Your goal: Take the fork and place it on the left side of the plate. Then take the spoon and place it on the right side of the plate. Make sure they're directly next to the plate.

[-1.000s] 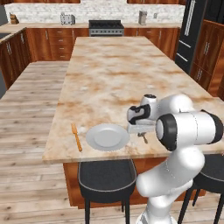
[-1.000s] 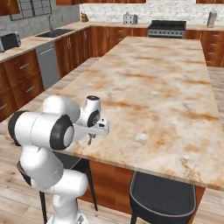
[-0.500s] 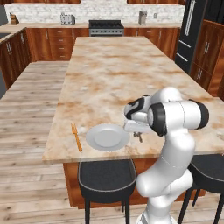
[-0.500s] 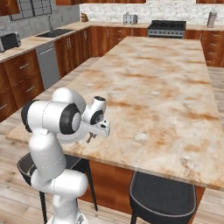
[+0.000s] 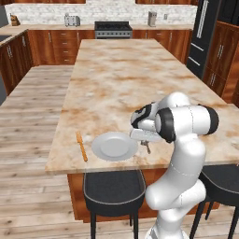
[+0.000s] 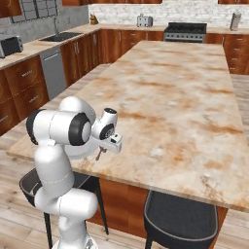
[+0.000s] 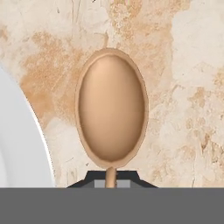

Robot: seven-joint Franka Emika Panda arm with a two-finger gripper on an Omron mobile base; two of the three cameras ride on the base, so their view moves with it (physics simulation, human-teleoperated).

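1. Marble-patterned beige and tan stone tops the long desk (image 5: 130,79), which stands in a kitchen with reddish-brown wooden cabinets, a plank floor and a stove (image 5: 113,29) at the far wall.
2. Two dark stools (image 5: 113,187) sit under the near edge of the desk.
3. Near that edge lies the plate (image 5: 114,146), round and pale grey-white, flat on the stone.
4. The fork (image 5: 81,145) lies on the desk just beside the plate's left rim, orange-tan, its tines pointing away from the near edge.
5. The gripper (image 5: 147,144) hangs low over the desk just to the right of the plate, pointing down.
6. Its jaws are closed on the thin handle of the spoon (image 7: 111,110), seen in the hand view with the handle pinched between the dark fingertips (image 7: 94,181).
7. The spoon's oval brown bowl faces the camera, over bare stone.
8. The plate's curved rim shows at the left edge of the hand view, close to the spoon's bowl but apart from it.
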